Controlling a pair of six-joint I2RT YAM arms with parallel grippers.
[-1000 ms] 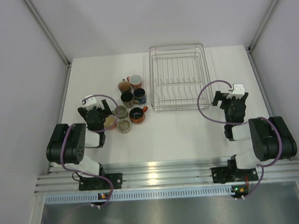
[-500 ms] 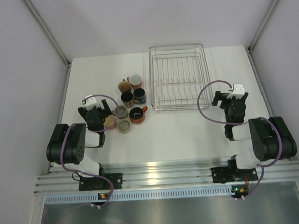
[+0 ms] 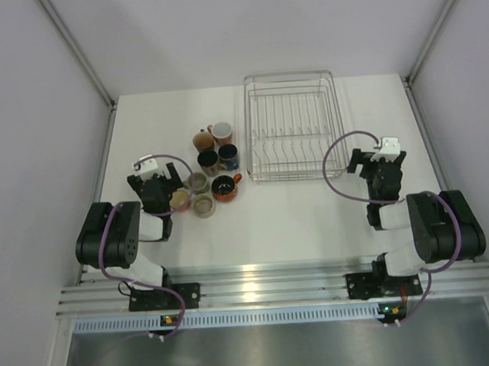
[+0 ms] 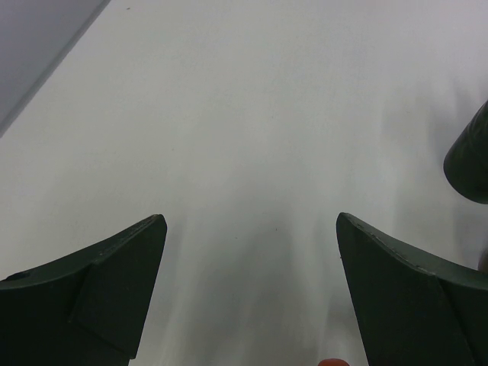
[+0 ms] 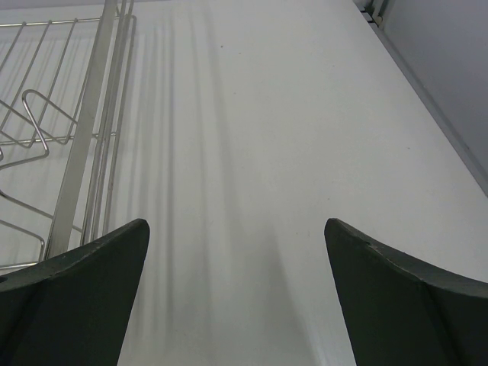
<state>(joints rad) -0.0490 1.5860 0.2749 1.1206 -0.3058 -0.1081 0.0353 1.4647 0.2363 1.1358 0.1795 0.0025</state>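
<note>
Top view: left claw (image 3: 155, 187) released and empty, at the left edge of the cup cluster (image 3: 210, 170), with the tan cup (image 3: 179, 201) just right of it. Right claw (image 3: 383, 174) released and empty, over bare tabletop (image 3: 297, 221) right of the dish rack (image 3: 249, 133). Risk: the cups sit tightly packed, so a rightward swing of the left arm would likely bump the tan cup into its neighbours.

Left wrist: fingers spread, only tabletop between them. A dark cup (image 4: 469, 156) clips the right edge. Red sliver (image 4: 330, 362) at the bottom, can't tell what. Risk: closing here grabs air, and cups to the right are mostly out of frame.

Right wrist: fingers spread, nothing between. Rack wires (image 5: 84, 152) are near the left finger. Risk: leftward drift could snag the wire and drag the rack.
</note>
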